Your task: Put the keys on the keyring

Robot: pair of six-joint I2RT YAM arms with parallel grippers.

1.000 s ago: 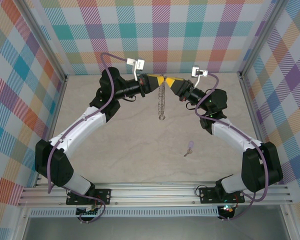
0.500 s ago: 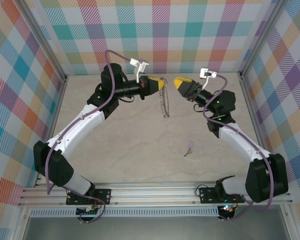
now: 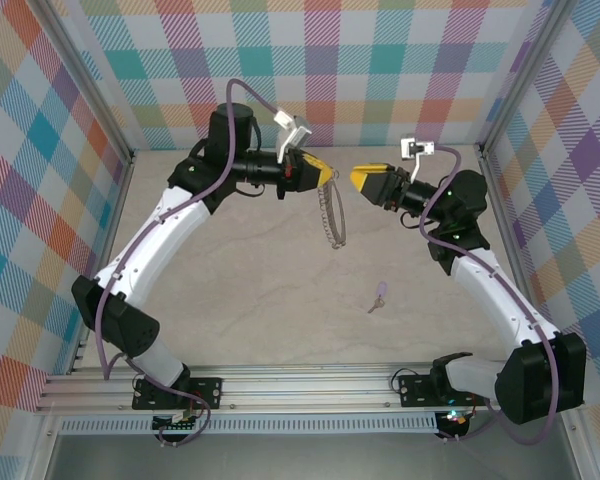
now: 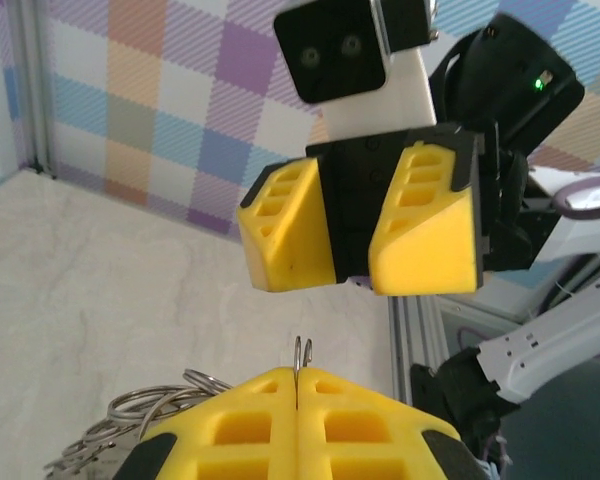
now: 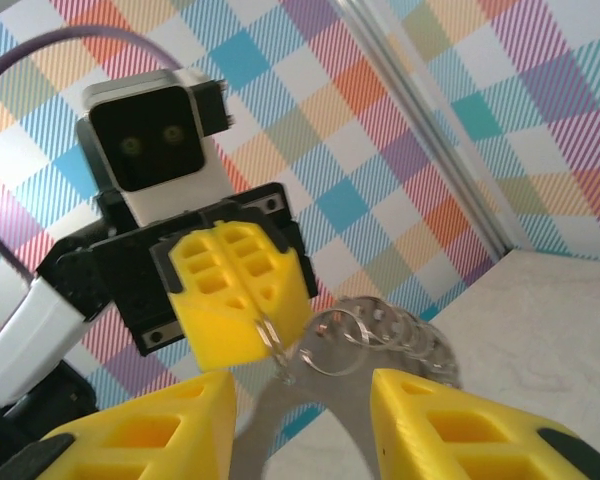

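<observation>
The keyring point(image 3: 332, 215) is a thin silver hoop fringed with small rings, hanging above the table from my left gripper point(image 3: 323, 173). In the left wrist view that gripper point(image 4: 300, 375) is shut on one of the small rings, with the others bunched at lower left point(image 4: 150, 420). My right gripper point(image 3: 360, 180) faces it a short gap away, open and holding nothing. From the right wrist, the keyring point(image 5: 400, 335) dangles just beyond the open right gripper point(image 5: 300, 400). The key point(image 3: 380, 295), with its lilac head, lies on the table nearer the arms.
Checked walls point(image 3: 310, 60) close the back and both sides of the pale tabletop point(image 3: 230, 280). A metal rail point(image 3: 310, 385) carrying both arm bases runs along the near edge.
My right gripper has let go of the keyring, opened and drawn back to the right. The left gripper has shifted slightly toward the near edge, and the ring now hangs from it alone.
</observation>
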